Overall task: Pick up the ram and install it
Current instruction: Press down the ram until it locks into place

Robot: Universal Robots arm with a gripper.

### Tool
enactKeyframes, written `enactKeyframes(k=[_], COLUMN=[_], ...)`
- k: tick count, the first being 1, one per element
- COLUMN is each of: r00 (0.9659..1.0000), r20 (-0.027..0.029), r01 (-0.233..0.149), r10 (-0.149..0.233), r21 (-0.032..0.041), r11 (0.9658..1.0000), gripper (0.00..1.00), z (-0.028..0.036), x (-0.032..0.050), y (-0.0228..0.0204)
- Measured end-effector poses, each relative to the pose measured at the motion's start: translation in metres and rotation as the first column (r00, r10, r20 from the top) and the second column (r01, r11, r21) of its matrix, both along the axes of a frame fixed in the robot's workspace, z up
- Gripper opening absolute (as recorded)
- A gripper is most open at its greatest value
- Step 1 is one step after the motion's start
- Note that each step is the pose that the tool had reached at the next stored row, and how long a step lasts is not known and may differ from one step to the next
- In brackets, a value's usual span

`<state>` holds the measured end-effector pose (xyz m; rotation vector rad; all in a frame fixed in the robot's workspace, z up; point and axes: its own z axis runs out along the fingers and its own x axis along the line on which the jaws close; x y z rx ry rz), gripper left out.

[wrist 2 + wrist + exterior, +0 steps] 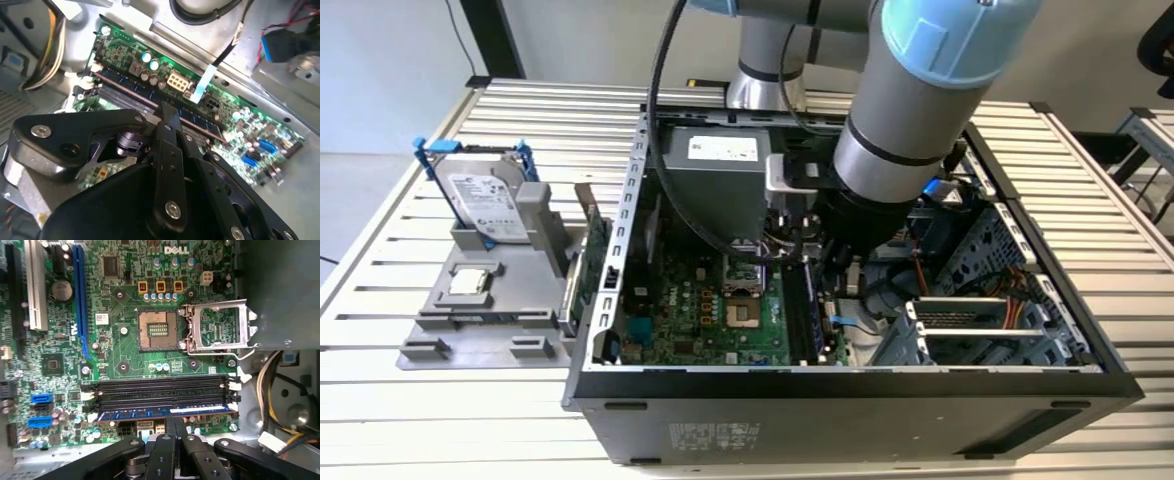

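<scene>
The ram point(150, 414) is a thin blue stick with a white label, lying along the memory slot closest to my gripper, beside three empty black slots point(160, 390). In the first wrist view my gripper point(175, 420) has both fingers close together over the stick's middle, shut on its top edge. The second wrist view shows the ram point(130, 95) edge-on, running under the dark fingertip point(167, 111). In the exterior view the arm reaches down into the open computer case point(854, 385), with the gripper point(834, 275) over the motherboard's slots.
The CPU socket point(157, 330) stands with its metal frame point(220, 327) swung open. A power supply point(720, 160) and cables point(272, 390) crowd the slot end. Outside the case, a grey fixture point(494, 300) holds a hard drive in a blue bracket point(487, 195) and a green card point(594, 260).
</scene>
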<state>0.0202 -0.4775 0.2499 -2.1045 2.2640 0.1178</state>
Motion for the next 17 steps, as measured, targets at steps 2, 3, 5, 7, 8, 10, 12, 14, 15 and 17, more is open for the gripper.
enactKeyframes(k=[2,3,5,7,8,10,12,14,15,17], r00=[1.0,1.0,1.0,1.0,1.0,1.0,1.0,1.0,1.0,1.0], r20=[0.0,-0.0001,0.0,-0.0001,0.0,0.0,0.0,0.0,-0.0001,-0.0001], r01=[0.0,0.0,0.0,0.0,0.0,0.0,0.0,0.0,0.0,0.0], r10=[0.0,0.0,0.0,0.0,0.0,0.0,0.0,0.0,0.0,0.0], r21=[-0.0001,-0.0002,-0.0001,-0.0003,-0.0002,-0.0004,-0.0006,-0.0012,-0.0015,-0.0018], r11=[1.0,1.0,1.0,1.0,1.0,1.0,1.0,1.0,1.0,1.0], gripper=[0.0,0.0,0.0,0.0,0.0,0.0,0.0,0.0,0.0,0.0], z=[0.0092,0.0137,0.0229,0.0321,0.036,0.0384,0.0384,0.0385,0.0385,0.0385], x=[0.0001,0.0001,0.0,0.0,0.0,0.0001,0.0001,0.0001,0.0001,0.0001], y=[0.0,0.0,0.0,0.0,0.0,0.0,0.0,0.0,0.0,0.0])
